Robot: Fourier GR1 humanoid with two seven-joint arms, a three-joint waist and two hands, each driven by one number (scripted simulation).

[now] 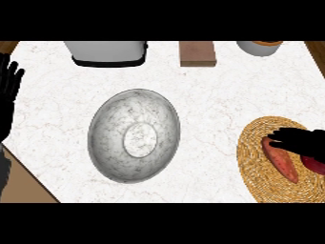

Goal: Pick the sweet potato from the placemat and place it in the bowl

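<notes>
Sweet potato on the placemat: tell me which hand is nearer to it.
Right. The right hand lies over the sweet potato on the placemat, fingers stretched out over its far end. The left hand rests open at the counter's far left edge, left of the bowl.

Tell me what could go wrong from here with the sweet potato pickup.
1. The right hand lies across the sweet potato and hides its far end, so the hold may be off-centre and the long root could tip when lifted.
2. The woven placemat runs out of view at the right edge; a sliding hand might drag it along.
3. The bowl sits apart to the left, so the carry crosses bare counter, where a slip could send it rolling.
</notes>
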